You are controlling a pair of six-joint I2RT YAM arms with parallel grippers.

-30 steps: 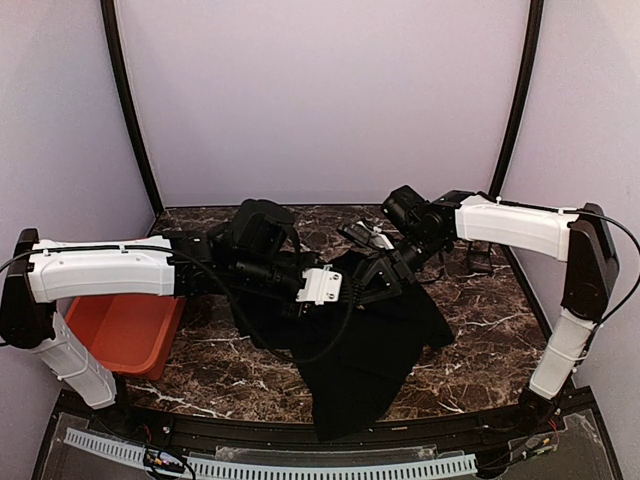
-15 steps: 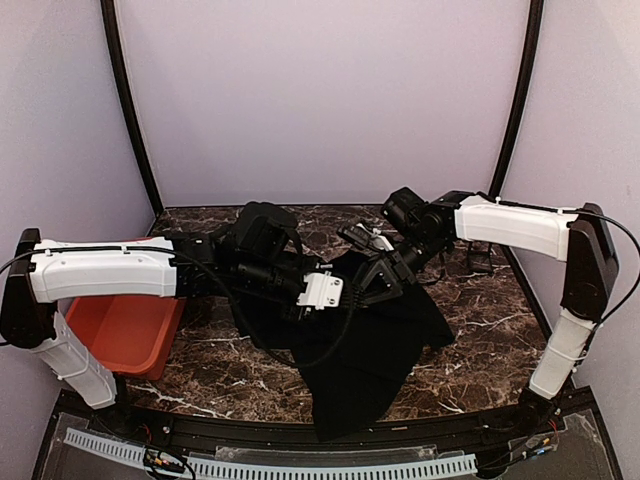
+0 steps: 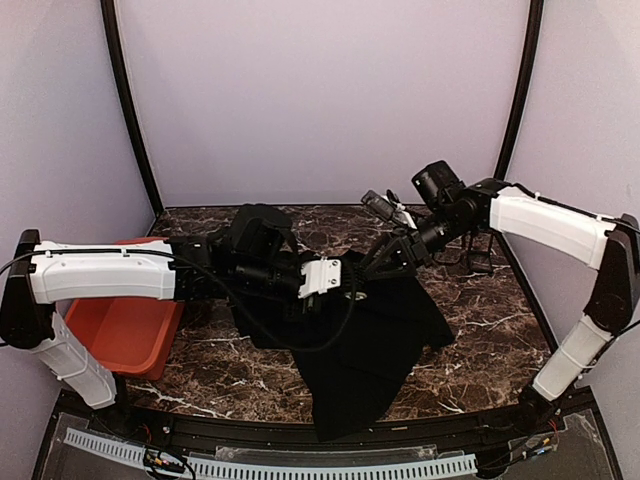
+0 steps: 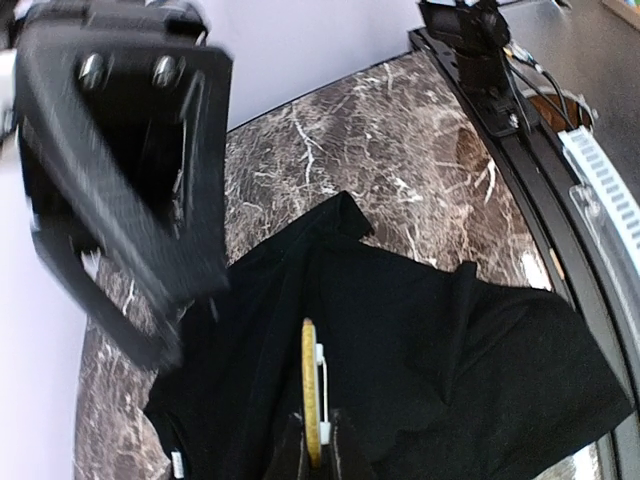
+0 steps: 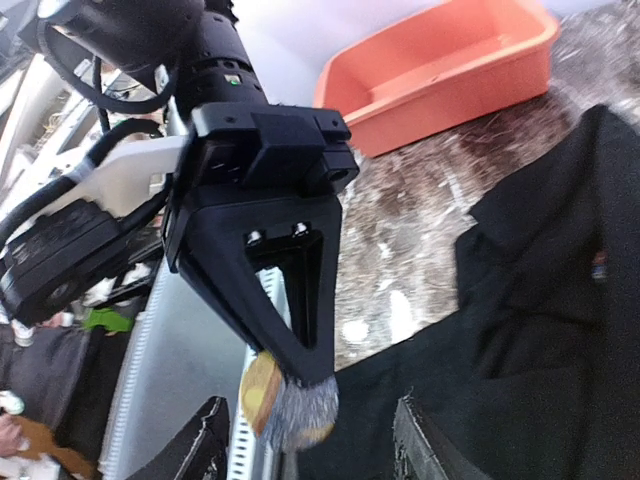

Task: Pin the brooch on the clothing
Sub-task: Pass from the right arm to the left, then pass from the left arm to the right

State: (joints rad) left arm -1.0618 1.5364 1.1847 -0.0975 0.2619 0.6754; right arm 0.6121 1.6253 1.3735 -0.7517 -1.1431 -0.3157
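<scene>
The black T-shirt (image 3: 365, 340) lies crumpled on the marble table and also shows in the left wrist view (image 4: 430, 330). My left gripper (image 3: 347, 291) is shut on the brooch (image 4: 311, 395), a flat yellow disc seen edge-on with a white pin clasp, and holds it above the shirt. In the right wrist view the brooch (image 5: 262, 392) hangs at the left gripper's fingertips (image 5: 300, 360). My right gripper (image 5: 308, 418) is open and empty, facing the left gripper with the brooch between and just beyond its fingers (image 5: 205, 445). It hovers above the shirt's far edge (image 3: 387, 260).
An orange bin (image 3: 125, 330) sits at the table's left side, under the left arm, and also shows in the right wrist view (image 5: 440, 60). A small black stand with cables (image 3: 478, 262) is at the right rear. The table's front rail (image 3: 270, 465) runs along the near edge.
The right arm has lifted and drawn back to the right, so its gripper sits higher and farther from the left gripper. The left gripper has shifted slightly with the brooch.
</scene>
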